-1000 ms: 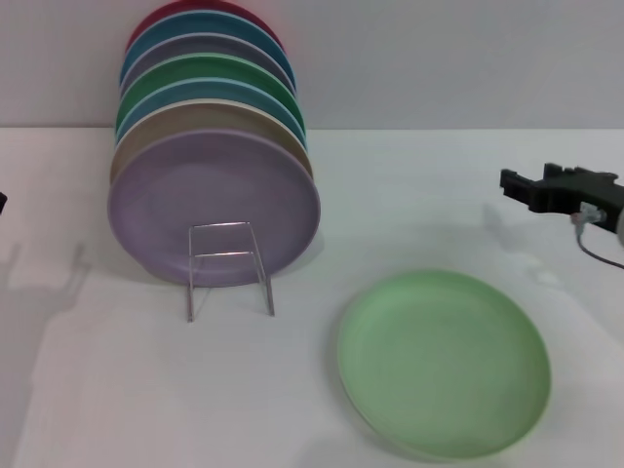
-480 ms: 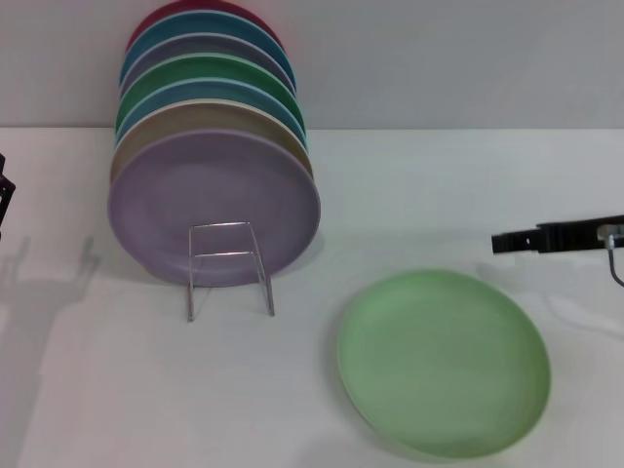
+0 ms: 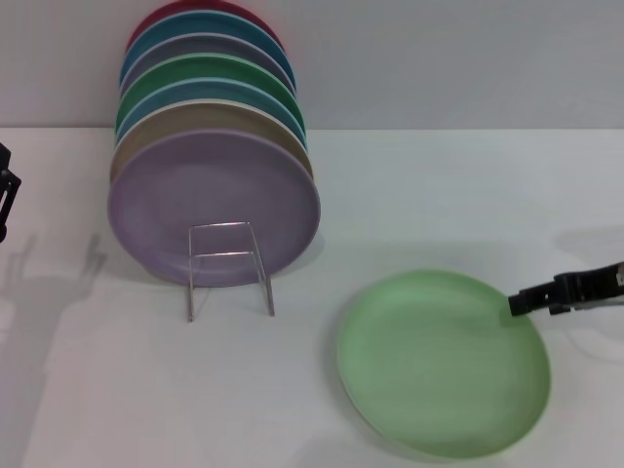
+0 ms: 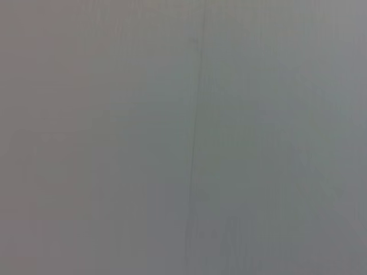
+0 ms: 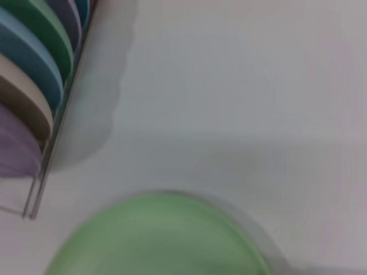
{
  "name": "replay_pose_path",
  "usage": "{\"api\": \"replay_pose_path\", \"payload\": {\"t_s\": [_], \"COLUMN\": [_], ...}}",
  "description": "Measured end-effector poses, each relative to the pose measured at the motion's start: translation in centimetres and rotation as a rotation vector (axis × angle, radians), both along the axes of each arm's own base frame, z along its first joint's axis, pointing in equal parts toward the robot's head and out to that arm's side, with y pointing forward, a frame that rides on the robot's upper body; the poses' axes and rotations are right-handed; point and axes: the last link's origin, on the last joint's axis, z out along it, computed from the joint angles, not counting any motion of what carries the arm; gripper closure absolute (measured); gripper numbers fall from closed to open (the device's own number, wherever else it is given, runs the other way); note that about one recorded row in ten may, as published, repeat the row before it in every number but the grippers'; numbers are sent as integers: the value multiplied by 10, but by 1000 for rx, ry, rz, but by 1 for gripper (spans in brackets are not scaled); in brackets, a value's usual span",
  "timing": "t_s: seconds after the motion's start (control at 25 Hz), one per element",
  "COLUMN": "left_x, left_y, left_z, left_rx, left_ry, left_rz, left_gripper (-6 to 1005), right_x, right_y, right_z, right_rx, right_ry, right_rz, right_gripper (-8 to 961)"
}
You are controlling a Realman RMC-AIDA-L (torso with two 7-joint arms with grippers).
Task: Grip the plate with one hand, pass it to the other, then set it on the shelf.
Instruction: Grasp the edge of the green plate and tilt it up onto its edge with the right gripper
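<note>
The light mint-green plate (image 3: 444,363) lies flat on the white table at the front right; the right wrist view also shows the plate (image 5: 160,238). My right gripper (image 3: 519,303) reaches in from the right edge, its dark tip at the plate's far right rim. The shelf (image 3: 229,268), a thin silver wire rack, stands left of the plate, with its front loop free of plates. Its wires (image 5: 34,195) show in the right wrist view too. My left gripper (image 3: 5,205) barely shows at the left edge, far from the plate.
Several coloured plates stand on edge in a row on the rack, a lavender plate (image 3: 213,207) at the front. The same row (image 5: 28,86) shows in the right wrist view. A grey wall runs behind the table. The left wrist view shows only a plain grey surface.
My right gripper has come down and toward the plate, from above the table at the right to the plate's right rim. The left gripper has shifted slightly at the left edge.
</note>
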Motion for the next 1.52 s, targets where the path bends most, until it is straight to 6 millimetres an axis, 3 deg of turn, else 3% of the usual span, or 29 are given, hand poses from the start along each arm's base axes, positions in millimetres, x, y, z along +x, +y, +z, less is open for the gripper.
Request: {"api": "replay_pose_path", "payload": {"t_s": [0.28,1.28,1.52], "left_x": [1,1,1], "left_y": [0,0,0], "left_z": [-1,0,1], "left_rx": [-3,2,6], "left_ry": [-1,-4,-4], "left_rz": [-3,-9,-7], "left_gripper": [182,186,187], "right_x": [9,13,11], "right_y": [-3,-1,0], "right_z": [-7,-18,-20], "right_rx": [-43,-78,-82], "right_ry": [-18,-18,-17], "right_rz": [-29,-35,-30], "right_gripper": [324,328,380]}}
